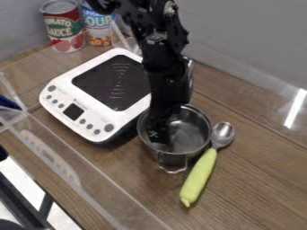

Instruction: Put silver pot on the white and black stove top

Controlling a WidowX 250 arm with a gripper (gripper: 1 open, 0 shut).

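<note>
One step unfinished | we see pot (178,139) on counter (258,171) right of stove (102,94) | jaws (164,133) spread, lowered at its rim, no lift yet

Black jointed arm (164,54), bulky angular segments

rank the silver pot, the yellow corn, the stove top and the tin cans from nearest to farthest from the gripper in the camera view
1. Small shiny silver pot: the gripper reaches down into it.
2. Flat white and black stove top: just left of the pot.
3. Yellow corn cob: lower right, farther than the stove.
4. Labelled tin cans: far back left.
</note>
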